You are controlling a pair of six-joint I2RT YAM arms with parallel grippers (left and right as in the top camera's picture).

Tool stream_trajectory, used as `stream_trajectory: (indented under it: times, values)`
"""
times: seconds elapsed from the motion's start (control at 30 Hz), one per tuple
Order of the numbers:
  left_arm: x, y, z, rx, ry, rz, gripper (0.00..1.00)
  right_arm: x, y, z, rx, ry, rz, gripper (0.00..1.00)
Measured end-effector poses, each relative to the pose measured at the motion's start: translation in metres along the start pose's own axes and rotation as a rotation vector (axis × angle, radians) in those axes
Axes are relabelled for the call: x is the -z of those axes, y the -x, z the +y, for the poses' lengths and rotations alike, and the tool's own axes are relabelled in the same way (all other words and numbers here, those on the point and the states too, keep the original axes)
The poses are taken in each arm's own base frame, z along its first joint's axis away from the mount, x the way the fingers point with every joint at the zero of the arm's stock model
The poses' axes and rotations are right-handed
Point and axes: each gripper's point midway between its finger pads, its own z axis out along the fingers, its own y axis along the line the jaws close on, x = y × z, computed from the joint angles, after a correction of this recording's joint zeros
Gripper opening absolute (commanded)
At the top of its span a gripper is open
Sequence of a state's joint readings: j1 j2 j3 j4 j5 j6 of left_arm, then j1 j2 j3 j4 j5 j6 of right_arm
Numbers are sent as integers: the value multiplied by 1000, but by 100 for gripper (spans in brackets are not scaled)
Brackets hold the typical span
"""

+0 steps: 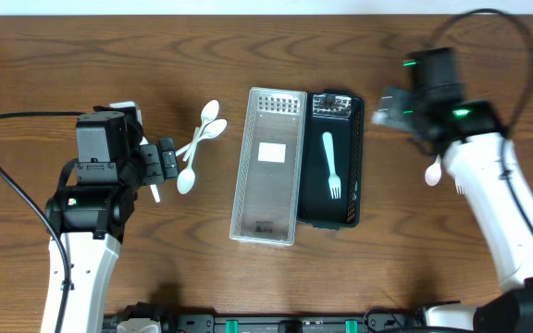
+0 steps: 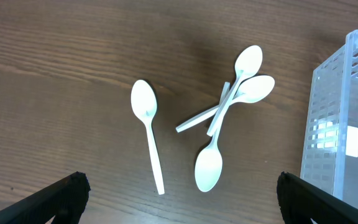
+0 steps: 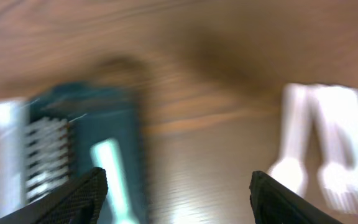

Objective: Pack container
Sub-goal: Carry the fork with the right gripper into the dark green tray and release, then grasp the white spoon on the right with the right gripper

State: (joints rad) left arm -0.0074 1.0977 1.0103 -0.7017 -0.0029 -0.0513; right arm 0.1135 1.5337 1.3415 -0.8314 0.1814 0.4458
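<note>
Several white plastic spoons point(image 1: 198, 145) lie on the wooden table left of a clear perforated basket point(image 1: 268, 166). A black basket point(image 1: 353, 157) stands against its right side and holds a pale green fork point(image 1: 331, 165). My left gripper point(image 1: 174, 159) is open and empty, just left of the spoons. In the left wrist view the spoons point(image 2: 229, 118) lie ahead of the open fingers point(image 2: 179, 208). My right gripper point(image 1: 385, 109) is open and empty beside the black basket's far right corner. White forks point(image 1: 436, 172) lie partly under the right arm. The right wrist view is blurred.
The left wrist view shows the clear basket point(image 2: 344, 124) at the right edge. The blurred right wrist view shows the black basket point(image 3: 86, 124) with the fork point(image 3: 114, 174) on the left and white forks point(image 3: 322, 143) on the right, with bare wood between.
</note>
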Motion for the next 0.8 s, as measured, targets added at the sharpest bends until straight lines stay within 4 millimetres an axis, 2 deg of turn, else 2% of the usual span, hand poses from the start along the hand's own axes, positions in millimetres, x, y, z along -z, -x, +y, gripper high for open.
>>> stream_trajectory:
  times: [0.03, 0.1, 0.17, 0.23, 0.3, 0.4, 0.47, 0.8]
  values:
    - [0, 0, 0, 0, 0, 0, 98, -3, 1, -9, -14, -19, 5, 77]
    - [0, 0, 0, 0, 0, 0, 98, -16, 2, -44, -74, -93, 39, 77]
    - [0, 0, 0, 0, 0, 0, 98, -35, -6, -76, -128, -153, 90, 77]
    - [0, 0, 0, 0, 0, 0, 98, -54, -19, -98, -166, -192, 145, 76]
    - [0, 0, 0, 0, 0, 0, 98, -73, -35, -111, -190, -210, 201, 72]
    - [0, 0, 0, 0, 0, 0, 98, -95, -54, -117, -199, -199, 280, 71]
    - [0, 0, 0, 0, 0, 0, 98, -105, -60, -115, -190, -177, 304, 67]
    - [0, 0, 0, 0, 0, 0, 98, -145, -69, -108, -174, -135, 335, 56]
